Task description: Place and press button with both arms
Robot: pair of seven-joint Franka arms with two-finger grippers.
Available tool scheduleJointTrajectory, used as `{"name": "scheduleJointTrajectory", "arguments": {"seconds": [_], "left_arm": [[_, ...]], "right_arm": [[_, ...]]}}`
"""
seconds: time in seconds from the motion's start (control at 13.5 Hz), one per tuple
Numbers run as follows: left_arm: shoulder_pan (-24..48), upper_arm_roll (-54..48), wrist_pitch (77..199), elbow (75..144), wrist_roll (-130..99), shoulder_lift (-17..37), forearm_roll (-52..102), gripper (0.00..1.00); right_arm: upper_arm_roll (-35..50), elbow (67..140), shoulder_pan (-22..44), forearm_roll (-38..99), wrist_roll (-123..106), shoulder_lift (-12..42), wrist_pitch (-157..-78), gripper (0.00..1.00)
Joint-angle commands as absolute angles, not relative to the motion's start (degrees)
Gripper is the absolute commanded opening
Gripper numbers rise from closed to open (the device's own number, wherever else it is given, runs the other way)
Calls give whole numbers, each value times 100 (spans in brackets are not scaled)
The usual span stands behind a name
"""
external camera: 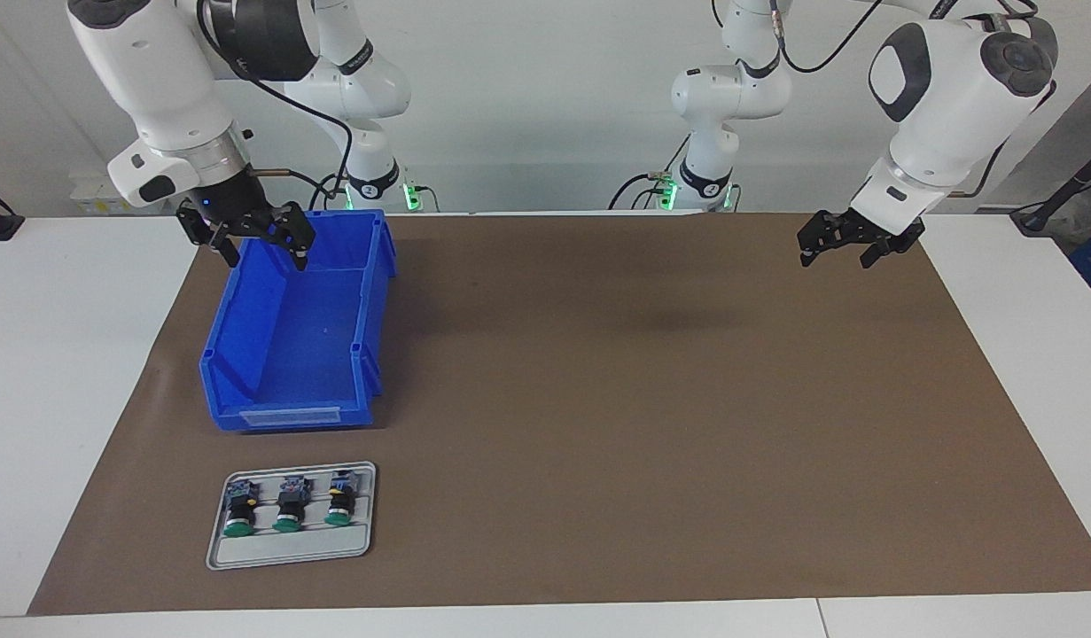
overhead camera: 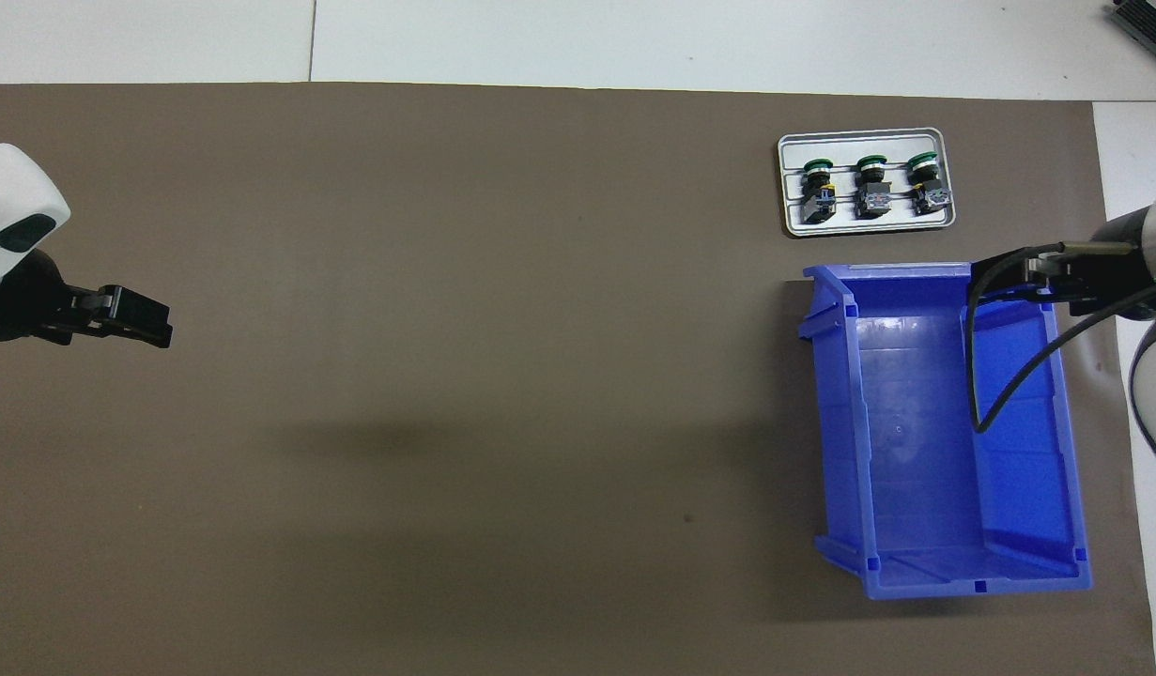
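Note:
Three green-capped buttons lie side by side in a small grey tray (external camera: 290, 551), caps pointing away from the robots: one (external camera: 238, 509), a second (external camera: 288, 506) and a third (external camera: 339, 501). They also show in the overhead view (overhead camera: 870, 182), in the tray (overhead camera: 867, 223). My right gripper (external camera: 263, 246) hangs open and empty in the air over the rim of the blue bin (external camera: 288, 416). It shows partly in the overhead view (overhead camera: 1056, 278). My left gripper (external camera: 839, 252) hangs open and empty over the brown mat at the left arm's end (overhead camera: 146, 325).
The blue bin (overhead camera: 925, 573) is empty and stands at the right arm's end, nearer to the robots than the tray. A brown mat (external camera: 642, 399) covers most of the white table. A black cable (overhead camera: 972, 376) loops from the right wrist over the bin.

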State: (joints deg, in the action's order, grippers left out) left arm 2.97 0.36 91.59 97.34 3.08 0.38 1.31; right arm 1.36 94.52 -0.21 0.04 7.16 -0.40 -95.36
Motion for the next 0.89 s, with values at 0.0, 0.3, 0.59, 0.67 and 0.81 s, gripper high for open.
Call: {"name": "scheduleJointTrajectory", "arguments": {"seconds": [0.0, 0.3, 0.59, 0.67, 0.81], "left_arm": [[229, -9, 9141, 9879, 334, -114, 149, 100], [229, -9, 9141, 9879, 334, -114, 149, 100], [229, -9, 9141, 9879, 334, -114, 149, 100], [229, -9, 9132, 9879, 334, -114, 149, 100], [229, -9, 9132, 9879, 334, -114, 149, 100]], "right_arm": [[149, 9633, -35, -35, 729, -176, -9659, 100], [149, 9571, -88, -26, 703, -167, -9607, 100], [158, 9580, -44, -18, 677, -167, -9562, 100], [158, 9580, -35, -26, 685, -167, -9632, 100], [167, 9571, 8, -70, 712, -150, -9659, 100]]}}
